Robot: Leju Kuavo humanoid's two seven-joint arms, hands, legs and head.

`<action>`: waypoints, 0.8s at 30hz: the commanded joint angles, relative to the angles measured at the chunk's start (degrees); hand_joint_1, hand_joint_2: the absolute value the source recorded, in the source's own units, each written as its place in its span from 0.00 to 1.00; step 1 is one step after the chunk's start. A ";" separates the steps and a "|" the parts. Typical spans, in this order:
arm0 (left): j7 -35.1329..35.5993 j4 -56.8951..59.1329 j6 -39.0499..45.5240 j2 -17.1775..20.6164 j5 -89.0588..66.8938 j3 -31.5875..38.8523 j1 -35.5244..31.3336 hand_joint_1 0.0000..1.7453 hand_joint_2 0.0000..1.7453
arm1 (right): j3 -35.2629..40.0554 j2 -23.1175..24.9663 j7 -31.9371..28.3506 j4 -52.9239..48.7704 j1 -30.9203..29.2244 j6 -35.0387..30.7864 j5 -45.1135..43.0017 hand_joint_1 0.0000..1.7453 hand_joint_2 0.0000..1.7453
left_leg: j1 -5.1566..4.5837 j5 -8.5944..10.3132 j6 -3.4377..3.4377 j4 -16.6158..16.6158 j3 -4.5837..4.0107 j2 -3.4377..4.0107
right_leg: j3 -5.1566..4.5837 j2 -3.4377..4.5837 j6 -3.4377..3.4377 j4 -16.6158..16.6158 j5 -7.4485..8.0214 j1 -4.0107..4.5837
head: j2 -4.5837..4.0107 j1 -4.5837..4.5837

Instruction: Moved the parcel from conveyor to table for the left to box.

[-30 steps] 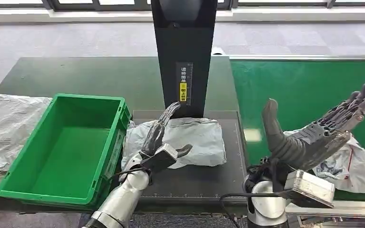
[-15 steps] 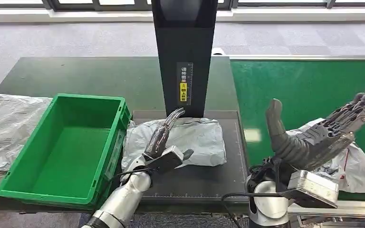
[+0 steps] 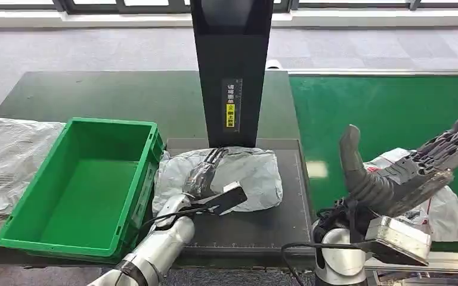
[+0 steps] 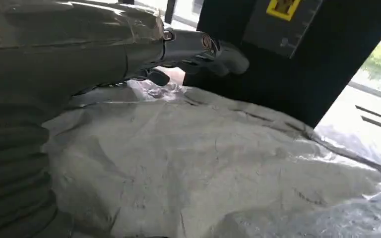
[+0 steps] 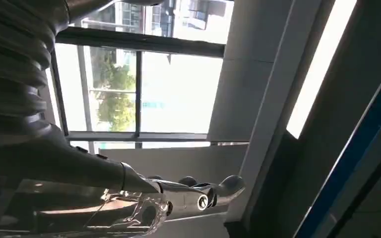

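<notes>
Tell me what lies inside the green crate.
Nothing shows inside the crate: its green floor is bare. The near wall hides a strip of floor. The parcel lies outside it, under the left robot hand.

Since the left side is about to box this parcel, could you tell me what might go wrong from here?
The left robot hand lies flat on the grey parcel with fingers extended, so a grasp on the slack, crinkled film may slip. The parcel's edge sits against the green crate wall and could snag when lifted. The raised, open right robot hand hovers above another parcel on the conveyor and might brush it.
</notes>
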 commanded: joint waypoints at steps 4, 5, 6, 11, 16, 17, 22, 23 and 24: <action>4.58 8.06 -1.05 1.68 -4.12 -2.19 -3.55 0.00 1.00 | -1.90 2.84 0.11 0.22 4.96 0.11 -0.44 0.00 1.00 | 0.04 -0.01 -0.04 -0.09 0.15 -0.07 | 0.18 -0.10 -0.01 -0.09 -0.03 0.04 | -0.02 0.00; 4.58 8.06 -1.05 1.68 -4.12 -2.19 -3.55 0.00 1.00 | -1.90 2.84 0.11 0.22 4.96 0.11 -0.44 0.00 1.00 | 0.03 -0.01 -0.04 -0.12 0.18 -0.08 | 0.20 -0.11 -0.01 -0.10 -0.03 0.03 | -0.02 0.02; 4.58 8.06 -1.05 1.68 -4.12 -2.19 -3.55 0.00 1.00 | -1.90 2.84 0.11 0.22 4.96 0.11 -0.44 0.00 1.00 | 0.04 -0.01 -0.04 -0.11 0.18 -0.07 | 0.21 -0.11 -0.01 -0.11 -0.03 0.04 | -0.02 0.02; 4.58 8.06 -1.05 1.68 -4.12 -2.19 -3.55 0.00 1.00 | -1.90 2.84 0.11 0.22 4.96 0.11 -0.44 0.00 1.00 | 0.04 0.00 -0.06 -0.19 0.26 -0.08 | 0.29 -0.14 -0.01 -0.18 -0.03 0.05 | 0.00 0.02; 6.20 8.20 -1.34 1.68 -5.65 -1.89 -3.66 0.00 1.00 | -2.14 3.05 0.11 0.17 4.80 0.11 -0.14 0.00 1.00 | 0.03 0.00 -0.03 -0.09 0.15 -0.05 | 0.18 -0.08 -0.01 -0.09 -0.02 0.03 | 0.00 0.02; 6.20 8.20 -1.34 1.68 -5.65 -1.89 -3.66 0.00 1.00 | -2.14 3.05 0.11 0.17 4.80 0.11 -0.14 0.00 1.00 | 0.03 -0.01 -0.05 -0.17 0.28 -0.08 | 0.32 -0.13 -0.01 -0.16 -0.05 0.04 | 0.00 0.02; 8.11 9.07 -1.46 1.63 -8.38 -1.26 -3.80 0.00 1.00 | -2.49 2.92 0.11 -0.22 5.10 0.11 -0.88 0.00 1.00 | 0.03 -0.01 -0.04 -0.11 0.23 -0.07 | 0.27 -0.10 -0.01 -0.11 -0.04 0.04 | 0.00 0.00; 7.69 9.03 -1.89 1.56 -8.40 -1.08 -3.75 0.00 1.00 | -2.41 2.95 0.11 -0.39 5.29 0.11 -0.71 0.00 1.00 | 0.04 -0.01 -0.06 -0.19 0.33 -0.09 | 0.37 -0.13 -0.01 -0.18 -0.04 0.05 | 0.00 0.02; 8.12 6.48 -3.25 1.93 -8.50 -1.52 -2.50 0.00 1.00 | -2.31 2.91 0.11 0.08 5.56 0.11 -1.06 0.00 1.00 | 0.03 0.00 -0.05 -0.15 0.26 -0.08 | 0.31 -0.12 -0.01 -0.13 -0.03 0.03 | -0.02 0.00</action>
